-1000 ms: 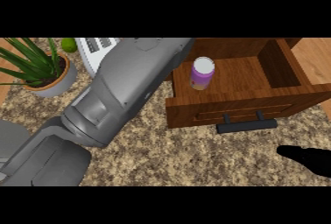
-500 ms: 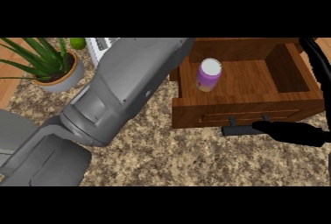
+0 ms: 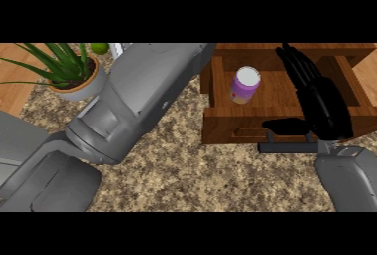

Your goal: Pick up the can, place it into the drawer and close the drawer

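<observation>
The wooden drawer [image 3: 221, 107] is being shown pulled open at about two o'clock in the head view, and the purple can [image 3: 245, 84] with its white top is standing upright inside it, near the left wall. The right hand [image 3: 318, 94] is being stretched flat over the drawer's right part, its fingers straight and pressed together, its thumb [image 3: 283, 125] being laid across the drawer front above the dark handle [image 3: 288, 148]. The left hand is being hidden from view; only the grey left forearm [image 3: 140, 99] is being seen, crossing the speckled countertop [image 3: 206, 174]. A potted aloe plant [image 3: 70, 69] is being kept at ten o'clock.
</observation>
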`<state>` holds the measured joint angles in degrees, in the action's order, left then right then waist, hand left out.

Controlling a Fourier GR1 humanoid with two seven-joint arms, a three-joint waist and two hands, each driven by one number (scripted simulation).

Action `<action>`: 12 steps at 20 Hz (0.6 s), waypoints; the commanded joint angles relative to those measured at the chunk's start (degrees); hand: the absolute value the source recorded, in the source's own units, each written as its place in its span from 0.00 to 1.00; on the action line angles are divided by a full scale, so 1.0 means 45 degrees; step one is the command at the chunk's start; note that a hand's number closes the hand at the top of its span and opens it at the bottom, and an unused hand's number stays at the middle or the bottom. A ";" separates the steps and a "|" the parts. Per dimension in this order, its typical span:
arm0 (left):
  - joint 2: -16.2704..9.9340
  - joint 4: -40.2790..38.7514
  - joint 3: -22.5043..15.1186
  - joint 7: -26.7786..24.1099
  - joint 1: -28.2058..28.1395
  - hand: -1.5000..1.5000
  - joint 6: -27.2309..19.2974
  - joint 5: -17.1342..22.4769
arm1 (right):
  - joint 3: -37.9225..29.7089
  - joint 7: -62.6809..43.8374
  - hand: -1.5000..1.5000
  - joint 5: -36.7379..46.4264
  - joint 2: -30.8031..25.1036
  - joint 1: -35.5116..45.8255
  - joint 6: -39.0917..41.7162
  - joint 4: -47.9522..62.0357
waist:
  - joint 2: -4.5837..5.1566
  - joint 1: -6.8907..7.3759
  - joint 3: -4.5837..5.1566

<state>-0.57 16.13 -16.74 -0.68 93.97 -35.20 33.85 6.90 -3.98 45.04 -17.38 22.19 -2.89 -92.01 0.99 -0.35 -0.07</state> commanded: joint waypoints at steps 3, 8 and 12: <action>-0.0220 0.0246 0.0296 0.0558 0.0160 0.00 -0.0055 -0.0082 | 0.0073 0.1207 0.00 0.1279 0.0300 0.1726 -0.1314 0.3840 | -0.0086 0.0214 0.0000; -0.0842 0.0661 0.0293 0.0533 -0.0477 0.00 0.0275 -0.0279 | 0.0188 0.1421 0.00 0.2568 0.1398 0.3046 -0.3356 0.7199 | -0.0040 0.0476 0.0001; -0.1633 0.1307 0.0260 0.0799 -0.1260 0.00 0.0888 -0.0389 | -0.0276 0.1215 0.00 0.3254 0.1776 0.3930 -0.4946 0.9059 | -0.0123 0.0658 0.0010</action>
<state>-4.96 20.06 -15.88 2.00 90.80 -33.57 32.25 6.35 1.93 56.40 -11.61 36.09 -19.40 -59.70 0.51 1.87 0.02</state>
